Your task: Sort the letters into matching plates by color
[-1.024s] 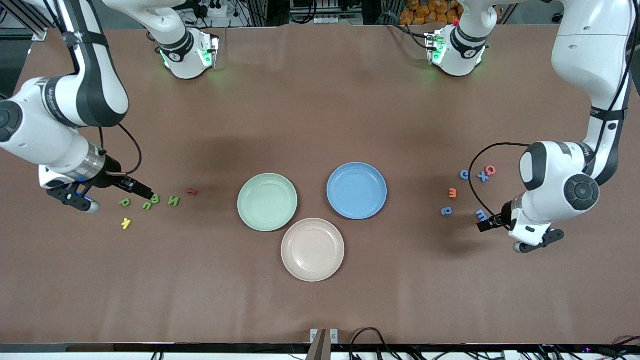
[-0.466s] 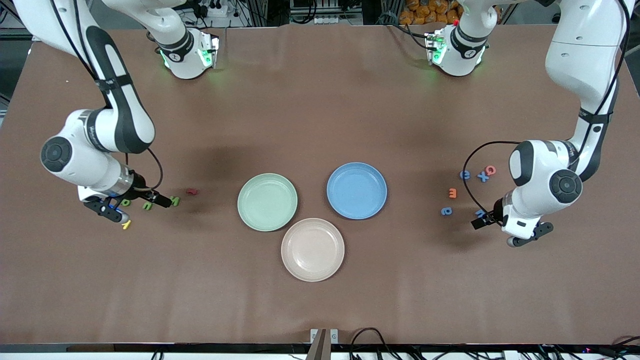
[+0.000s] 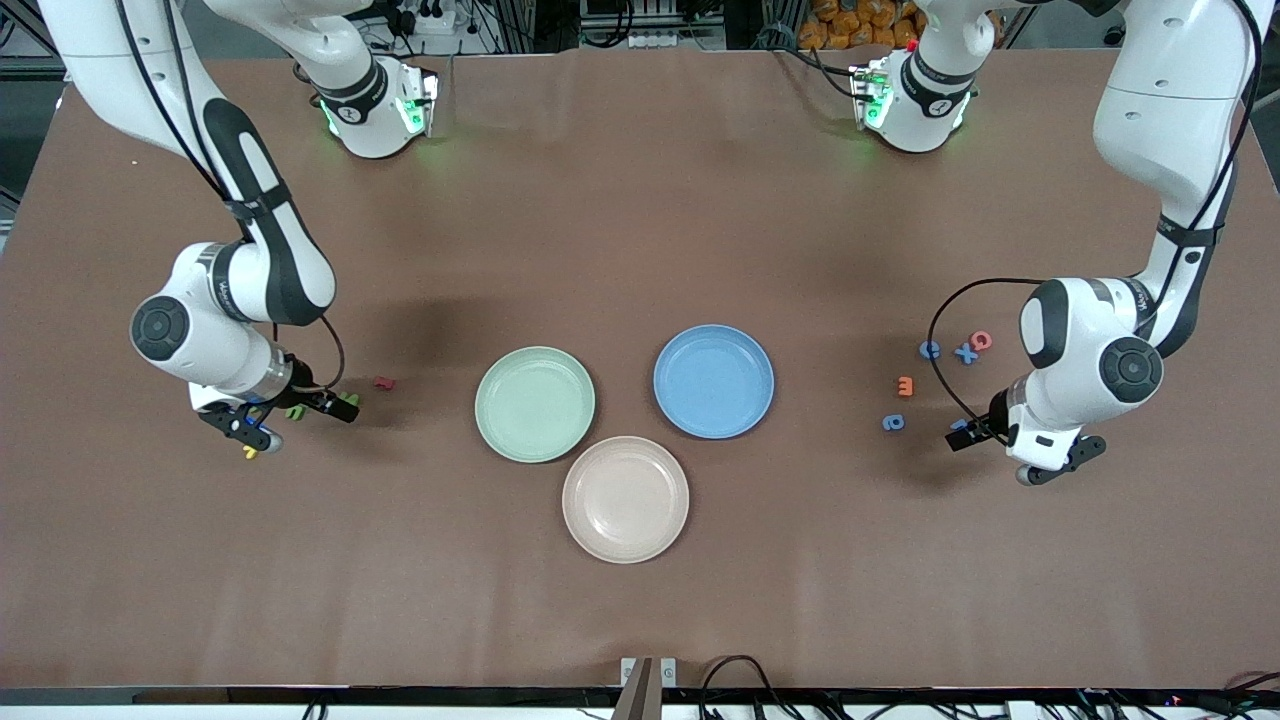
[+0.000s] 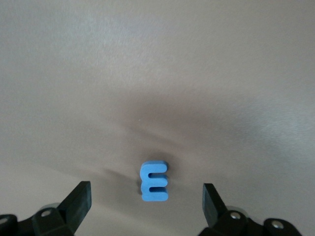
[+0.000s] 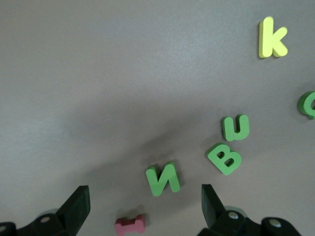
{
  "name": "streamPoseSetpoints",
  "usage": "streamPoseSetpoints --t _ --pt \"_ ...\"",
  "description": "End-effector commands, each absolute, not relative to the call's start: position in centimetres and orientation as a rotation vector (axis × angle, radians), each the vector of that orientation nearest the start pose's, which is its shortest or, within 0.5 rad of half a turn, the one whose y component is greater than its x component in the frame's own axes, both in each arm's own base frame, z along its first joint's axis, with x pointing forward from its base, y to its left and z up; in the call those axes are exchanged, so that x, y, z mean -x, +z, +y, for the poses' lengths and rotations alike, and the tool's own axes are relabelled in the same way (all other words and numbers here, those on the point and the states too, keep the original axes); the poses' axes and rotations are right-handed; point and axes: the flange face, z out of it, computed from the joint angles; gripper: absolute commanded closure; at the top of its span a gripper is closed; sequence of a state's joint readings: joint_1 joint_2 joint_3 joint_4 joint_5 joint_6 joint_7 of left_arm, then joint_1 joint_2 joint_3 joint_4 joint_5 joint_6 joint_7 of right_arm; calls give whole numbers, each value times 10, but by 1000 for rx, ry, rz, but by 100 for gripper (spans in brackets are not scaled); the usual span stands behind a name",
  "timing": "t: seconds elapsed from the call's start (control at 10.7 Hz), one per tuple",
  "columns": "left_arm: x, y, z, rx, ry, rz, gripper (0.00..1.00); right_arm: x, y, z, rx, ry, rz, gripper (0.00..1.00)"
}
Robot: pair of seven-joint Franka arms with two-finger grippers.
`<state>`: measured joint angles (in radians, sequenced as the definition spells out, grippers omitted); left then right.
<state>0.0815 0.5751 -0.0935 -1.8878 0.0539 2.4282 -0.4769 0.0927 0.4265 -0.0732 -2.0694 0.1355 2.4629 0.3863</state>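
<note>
Your two claws hang open over the letter clusters, nothing gripped.

Your left claw [image 4: 142,206] spreads wide just above the blue E [image 4: 154,181], which lies flat on the surface [image 3: 640,230] between its fingers. Your right claw [image 5: 142,209] gapes over the green N [image 5: 163,179], with the dark red letter [image 5: 130,224] beside it, the green B [image 5: 224,158] and U [image 5: 236,127] farther out, the yellow k [image 5: 271,37] farthest. Between the claws, the mint plate [image 3: 534,403], blue plate [image 3: 713,380] and beige plate [image 3: 625,498] sit clustered.
</note>
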Motion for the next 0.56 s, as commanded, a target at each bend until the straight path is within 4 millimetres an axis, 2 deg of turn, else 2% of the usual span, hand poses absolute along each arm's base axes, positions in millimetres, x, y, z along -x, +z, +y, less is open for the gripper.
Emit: streamPoseSetpoints --t 0.0,0.19,0.47 --pt "-628 182 -9 3066 55 -760 0 -575 200 11 3023 86 706 0" --pt "-629 176 -10 3071 37 -757 0 -574 198 13 3125 77 523 0" --pt "-629 168 -10 3073 22 -752 0 -573 197 16 3148 78 420 0"
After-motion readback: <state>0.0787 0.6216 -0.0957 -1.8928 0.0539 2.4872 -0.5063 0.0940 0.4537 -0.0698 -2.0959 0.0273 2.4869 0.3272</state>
